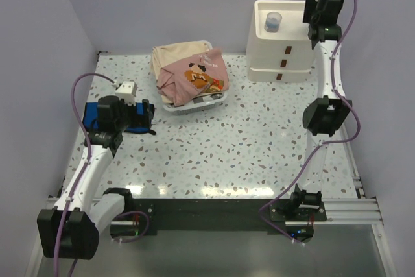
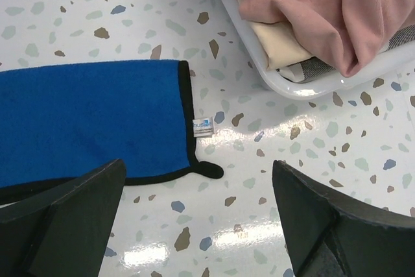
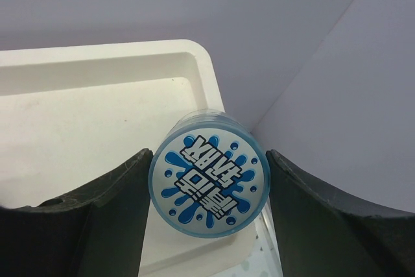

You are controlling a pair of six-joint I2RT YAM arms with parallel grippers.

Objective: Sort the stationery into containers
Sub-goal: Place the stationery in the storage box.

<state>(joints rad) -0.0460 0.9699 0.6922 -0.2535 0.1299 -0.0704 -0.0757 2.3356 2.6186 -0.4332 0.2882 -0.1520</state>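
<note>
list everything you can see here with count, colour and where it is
drawer unit: 1, cream-white with brown handles, far right of the table
round tubs: 2, clear blue, one with a blue splash label over the drawer unit's top tray, one standing in the tray at left
basket: 1, whitish, far middle of the table
clothes: a heap, pink and beige, in the basket
blue cloth: 1, blue with black edging, flat on the table at left
table: 1, white with coloured specks
left hand: 1, black, open, above the blue cloth's edge
right hand: 1, black, gripping a round tub
</note>
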